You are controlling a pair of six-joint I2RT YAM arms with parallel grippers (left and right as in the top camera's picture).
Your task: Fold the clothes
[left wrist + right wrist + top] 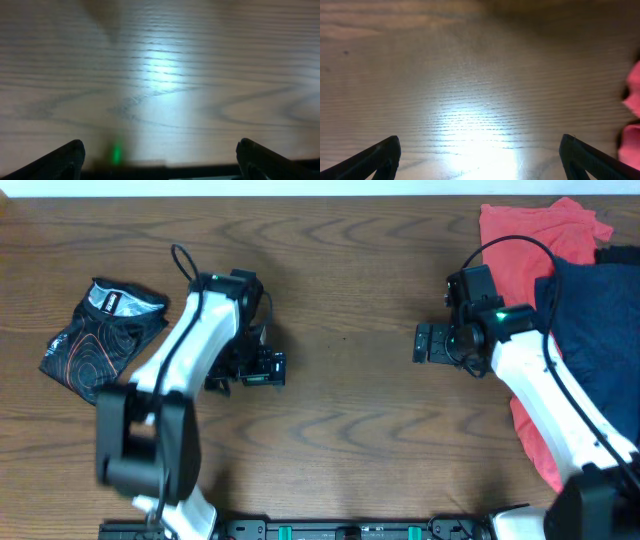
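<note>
Overhead, starting at the arms' side of the table (340, 430), the left gripper (262, 370) sat over bare wood just left of centre. Its jaws stood wide apart and held nothing, and it pointed toward 3 o'clock. The left wrist view agreed, with only wood grain between the dark fingertips (65, 160). The right gripper (425, 343) faced it from the 3 o'clock side, likewise spread wide and empty. Its wrist view showed bare wood and a sliver of coral cloth at the right edge. The black jersey (100, 335) lay at about 9 o'clock on the table. It was behind the left gripper rather than ahead of it, with the white arm link crossing between them, and well apart from the right gripper. The left arm was plainly the nearer one and would probably have to turn back toward 9 o'clock to reach it. The jersey looked like a compact, rumpled bundle. Its long axis ran from 8 o'clock up to 2 o'clock, orange contour lines showed at the lower end, and a white logo sat at the upper end. Farthest off, at 2 o'clock, the coral-red garment (540, 230) lay under the navy-blue garment (600, 320).
</note>
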